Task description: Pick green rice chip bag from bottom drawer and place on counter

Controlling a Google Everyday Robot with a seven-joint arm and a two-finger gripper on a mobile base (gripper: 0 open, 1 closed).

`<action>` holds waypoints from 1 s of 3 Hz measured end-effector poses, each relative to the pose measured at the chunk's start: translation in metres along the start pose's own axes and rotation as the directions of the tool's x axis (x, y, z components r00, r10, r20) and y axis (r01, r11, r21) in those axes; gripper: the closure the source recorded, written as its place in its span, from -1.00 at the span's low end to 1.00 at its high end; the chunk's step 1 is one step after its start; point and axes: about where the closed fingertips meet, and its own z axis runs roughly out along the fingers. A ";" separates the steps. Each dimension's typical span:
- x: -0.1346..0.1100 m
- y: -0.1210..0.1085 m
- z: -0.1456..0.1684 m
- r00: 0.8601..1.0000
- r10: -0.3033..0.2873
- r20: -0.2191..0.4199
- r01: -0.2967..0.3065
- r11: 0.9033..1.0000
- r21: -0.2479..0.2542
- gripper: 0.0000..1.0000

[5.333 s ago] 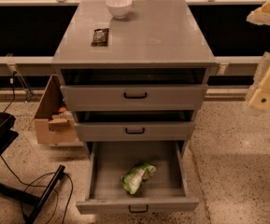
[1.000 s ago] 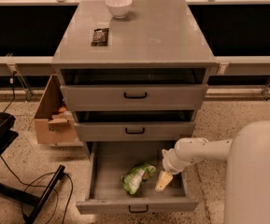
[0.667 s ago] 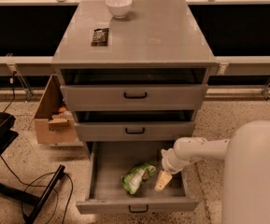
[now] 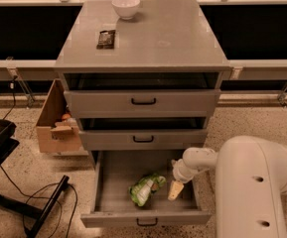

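Observation:
The bottom drawer (image 4: 113,197) is pulled open at the foot of the grey cabinet. The green rice chip bag (image 4: 145,188) lies on its floor, a little right of centre. My gripper (image 4: 176,190) reaches down into the drawer from the right, its pale tip just right of the bag and apart from it. The white arm (image 4: 252,187) fills the lower right. The counter (image 4: 148,38) on top of the cabinet carries a white bowl (image 4: 125,7) at the back and a dark flat packet (image 4: 106,38) on the left.
The two upper drawers (image 4: 143,103) stand slightly ajar. A cardboard box (image 4: 58,125) sits on the floor left of the cabinet. A black chair base and cables (image 4: 29,202) lie at lower left. A rail with dark panels runs behind.
Since 5.3 s ago the arm has come from the right edge down into the bottom drawer. Over the last second it has kept moving; the bag lies where it was.

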 end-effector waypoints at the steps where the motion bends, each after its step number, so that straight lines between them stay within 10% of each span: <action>1: 0.020 -0.026 0.039 1.000 -0.027 -0.016 0.027 0.999 0.025 -1.00; 3: 0.009 -0.040 0.090 0.994 -0.111 0.016 0.110 0.993 0.050 -1.00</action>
